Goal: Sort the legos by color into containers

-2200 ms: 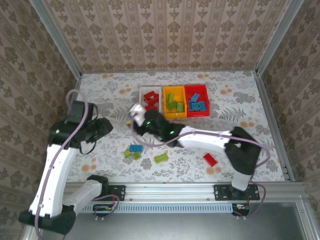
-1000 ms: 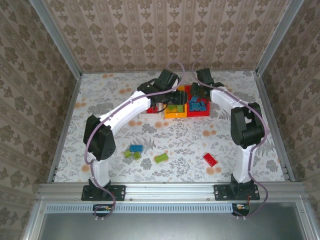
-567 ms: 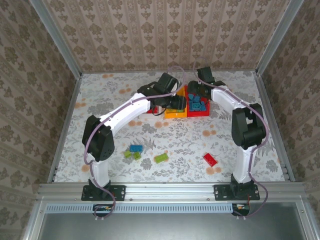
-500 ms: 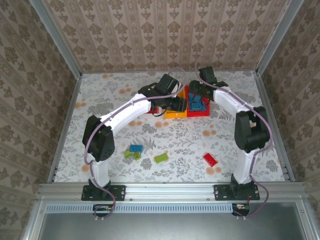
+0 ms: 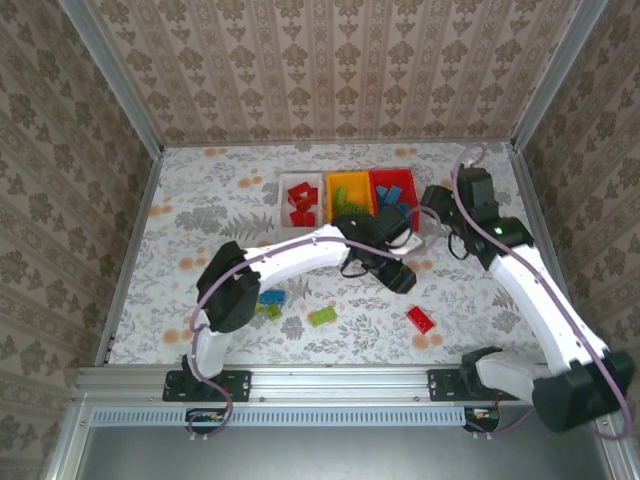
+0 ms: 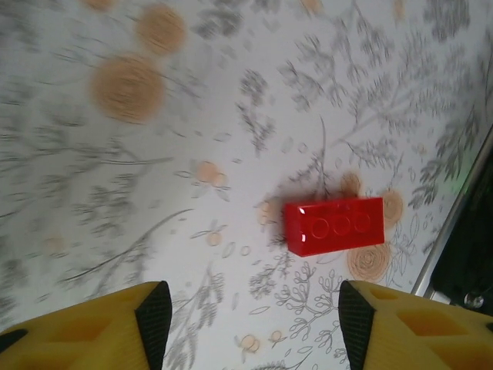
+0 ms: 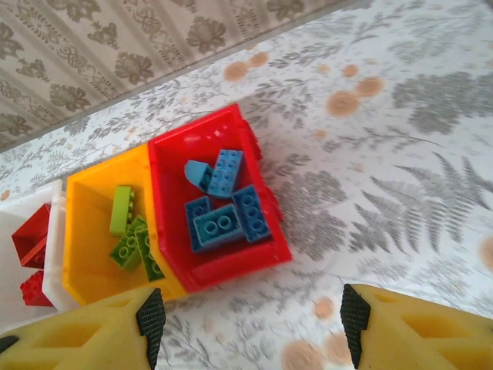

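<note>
The left gripper (image 6: 249, 314) is hovering with jaws spread and empty, and the loose red brick (image 6: 333, 225) is lying on the table at about one o'clock from them, its long axis running nine to three, parallel to the closing line, so a wrist turn is likely needed. The right gripper (image 7: 246, 327), also gaping, is facing the red container (image 7: 231, 266), farther off.

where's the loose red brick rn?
Red brick lies near-right on the table, top view, right of the lime brick, ahead of the open left gripper.
</note>
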Robot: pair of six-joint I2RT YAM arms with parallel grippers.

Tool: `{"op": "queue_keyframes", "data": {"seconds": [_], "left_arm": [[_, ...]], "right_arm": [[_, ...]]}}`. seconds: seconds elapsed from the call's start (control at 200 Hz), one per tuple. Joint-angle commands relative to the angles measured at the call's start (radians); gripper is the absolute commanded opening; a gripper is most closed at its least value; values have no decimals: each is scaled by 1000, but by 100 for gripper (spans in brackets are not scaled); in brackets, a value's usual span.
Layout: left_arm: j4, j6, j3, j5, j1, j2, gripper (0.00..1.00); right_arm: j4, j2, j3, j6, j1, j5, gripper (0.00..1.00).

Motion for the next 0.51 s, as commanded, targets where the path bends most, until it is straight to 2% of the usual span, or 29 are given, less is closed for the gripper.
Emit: {"op": "queue_keyframes", "data": {"seconds": [0.0, 0.115, 0.205, 0.265, 0.355, 0.5], "left_arm": [[-47, 138, 51, 0, -50, 33, 63], [-13, 262, 23, -35, -87, 42, 63], [127, 409, -90, -20, -102, -4, 65], [217, 456, -153, -46, -103, -24, 67], [230, 543, -146, -37, -103, 2, 68], [343, 662, -177, -107, -117, 19, 73]], "right_arm": [[-178, -122, -21, 20, -3, 95, 68], [-248, -212, -12, 9, -7, 134, 71], [-286, -252, 2, 2, -8, 152, 73], [-307, -268, 11, -2, -10, 153, 74], [-334, -290, 20, -2, -9, 149, 75], [-372, -321, 24, -7, -11, 145, 76]]}}
